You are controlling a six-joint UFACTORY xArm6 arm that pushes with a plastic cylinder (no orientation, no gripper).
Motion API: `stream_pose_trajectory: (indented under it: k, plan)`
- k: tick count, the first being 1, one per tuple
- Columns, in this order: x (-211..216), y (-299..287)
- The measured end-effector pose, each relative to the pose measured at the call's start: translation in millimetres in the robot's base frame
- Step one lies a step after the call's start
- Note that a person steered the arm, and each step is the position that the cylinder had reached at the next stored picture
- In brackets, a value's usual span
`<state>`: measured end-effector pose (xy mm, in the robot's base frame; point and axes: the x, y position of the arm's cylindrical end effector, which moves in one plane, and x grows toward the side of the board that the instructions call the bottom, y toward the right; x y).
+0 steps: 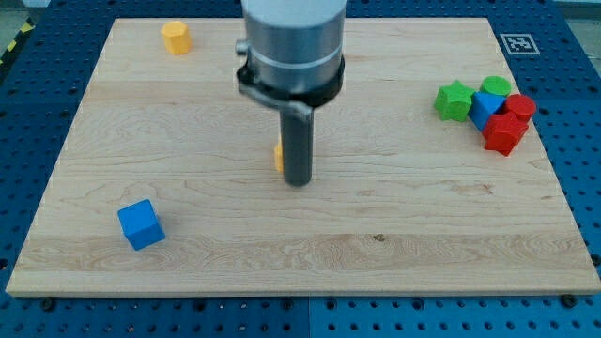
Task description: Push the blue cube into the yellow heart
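Observation:
The blue cube (141, 224) lies on the wooden board at the view's lower left. My tip (298, 180) stands near the board's middle, well to the right of the cube and a little above it in the view. A small yellow-orange block (279, 156) peeks out from behind the rod's left side; most of it is hidden and its shape cannot be made out. Another yellow block (176, 38), roughly hexagonal, lies at the view's top left.
A cluster of blocks sits at the view's right: a green star (454, 100), a green round block (497, 87), a blue block (485, 108), a red cylinder (519, 107) and a red block (502, 134). The arm's grey body hangs over the board's top middle.

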<state>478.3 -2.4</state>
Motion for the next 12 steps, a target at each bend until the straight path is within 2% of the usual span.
stream_pose_trajectory:
  k: [1,2,6,8,10,11,12]
  plan:
    - [-17,19]
    - [8,18]
    - [33,-171]
    - [110,-190]
    - [124,-243]
    - [140,-234]
    - [139,-187]
